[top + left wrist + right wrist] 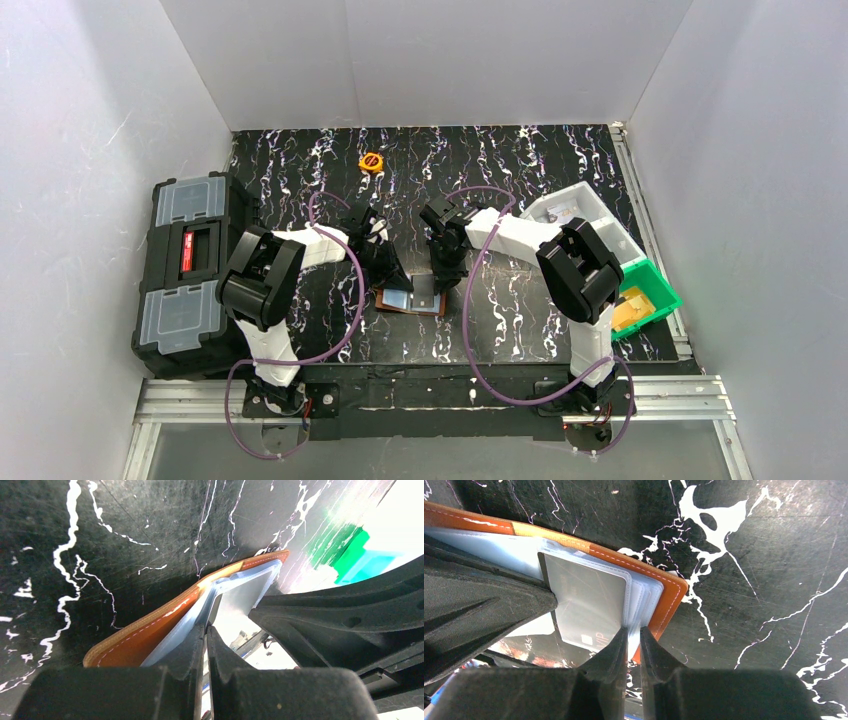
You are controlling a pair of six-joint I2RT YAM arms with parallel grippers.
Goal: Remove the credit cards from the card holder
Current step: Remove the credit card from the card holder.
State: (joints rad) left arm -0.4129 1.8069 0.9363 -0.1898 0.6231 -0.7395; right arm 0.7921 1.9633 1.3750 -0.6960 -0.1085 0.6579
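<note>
Where its fingers met, the right gripper (634, 632) stood all but together, pinched on the free edge of the clear pockets (644, 592) of the card holder (666, 592). That grip sat just beside the edge of a grey credit card (586, 600) lying mostly inside the top pocket. The left gripper (205, 632) was likewise drawn nearly shut and appeared to nip the inner edge of that card, on the same leaf.

The card holder lay open, leather down, on the worktop (520, 330) between the two arms, nearer their bases than the far wall.

Judged from this, the task was barely begun. The one card visible sat in its sleeve but for its inner edge, which stuck out toward the left gripper, no card lay loose on the worktop, and each was yet to be drawn out. How many were inside could not be seen.

The open holder's long axis ran left to right across the worktop, roughly parallel to the near edge, with its fold running front to back. The card's corner lettered "VIP" pointed toward the right gripper; its own long axis was partly hidden and could not be told.
</note>
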